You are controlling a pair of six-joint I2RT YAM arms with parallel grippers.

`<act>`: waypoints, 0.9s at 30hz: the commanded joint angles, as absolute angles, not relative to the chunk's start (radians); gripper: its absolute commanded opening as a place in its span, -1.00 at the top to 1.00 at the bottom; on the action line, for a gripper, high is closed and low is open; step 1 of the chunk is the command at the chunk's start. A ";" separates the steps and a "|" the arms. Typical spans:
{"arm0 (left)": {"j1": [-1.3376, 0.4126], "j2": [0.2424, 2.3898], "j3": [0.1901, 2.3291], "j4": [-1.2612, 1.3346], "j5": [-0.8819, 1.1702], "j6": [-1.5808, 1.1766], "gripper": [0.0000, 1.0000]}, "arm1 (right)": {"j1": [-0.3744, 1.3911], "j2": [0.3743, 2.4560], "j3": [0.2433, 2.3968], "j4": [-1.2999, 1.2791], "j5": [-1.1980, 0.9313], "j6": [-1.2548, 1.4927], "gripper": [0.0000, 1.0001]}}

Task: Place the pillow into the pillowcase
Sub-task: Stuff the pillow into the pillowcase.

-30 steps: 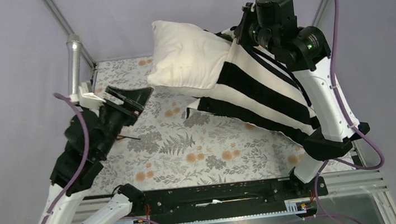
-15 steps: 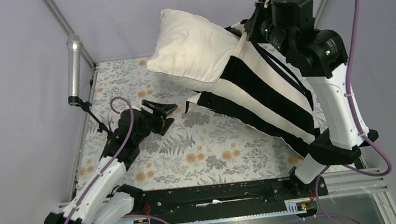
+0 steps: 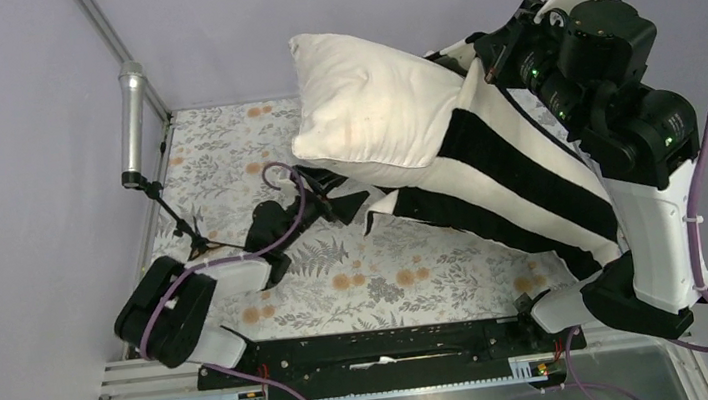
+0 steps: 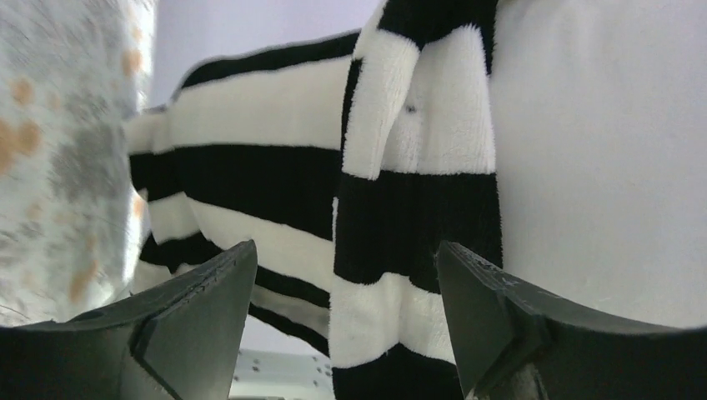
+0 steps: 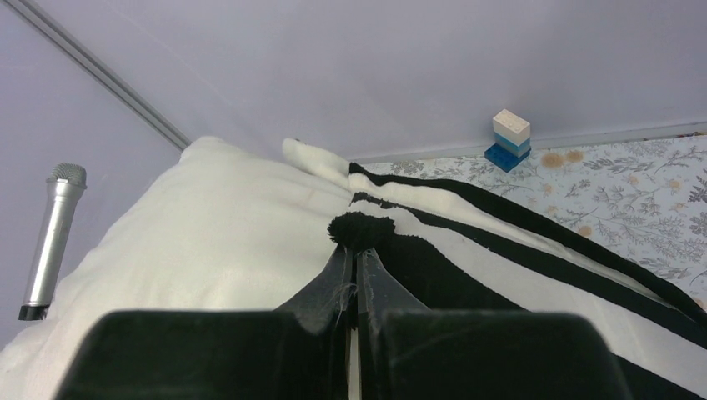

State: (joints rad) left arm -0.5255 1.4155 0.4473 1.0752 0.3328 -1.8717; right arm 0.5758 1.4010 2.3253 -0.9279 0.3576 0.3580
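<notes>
The cream pillow (image 3: 370, 108) is held up in the air, its right part inside the black-and-white striped pillowcase (image 3: 518, 176), its left part sticking out. My right gripper (image 3: 487, 56) is high at the back right, shut on the pillowcase's edge (image 5: 361, 231) beside the pillow (image 5: 200, 225). My left gripper (image 3: 329, 195) is well above the table, open, under the pillow's lower edge. In the left wrist view a hanging fold of the pillowcase (image 4: 417, 217) lies between my open fingers (image 4: 483, 308), with the pillow (image 4: 609, 150) to the right.
A floral-printed covering (image 3: 339, 282) lies over the table. A silver microphone (image 3: 133, 120) on a stand is at the left edge. A small blue and white block (image 5: 508, 139) stands at the far edge of the table by the back wall.
My left arm has dropped and reached right, to the pillowcase's hanging edge under the pillow. My right arm has lifted the pillowcase and pillow higher and further right.
</notes>
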 commanded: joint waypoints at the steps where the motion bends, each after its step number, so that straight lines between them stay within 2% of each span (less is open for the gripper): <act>1: -0.635 1.497 0.467 1.445 0.299 -2.032 -0.57 | 0.575 1.356 2.371 -0.640 0.395 0.353 1.00; 12: -0.797 1.608 0.501 1.585 0.152 -2.096 -0.57 | 0.575 1.364 2.380 -0.640 0.386 0.361 1.00; 18: -0.801 1.578 0.509 1.587 0.086 -2.039 -0.42 | 0.575 1.366 2.370 -0.640 0.381 0.364 1.00; 21: -0.799 1.562 0.504 1.588 0.058 -2.004 -0.17 | 0.574 1.371 2.374 -0.641 0.375 0.368 1.00; 27: -0.788 1.412 0.413 1.436 0.044 -1.890 0.01 | 0.575 1.376 2.376 -0.642 0.384 0.352 1.00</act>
State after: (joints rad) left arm -0.7967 1.5539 0.4660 1.4174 0.0921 -1.9896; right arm 0.5758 1.3991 2.3257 -0.9215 0.3763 0.3542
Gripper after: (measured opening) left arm 0.507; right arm 0.022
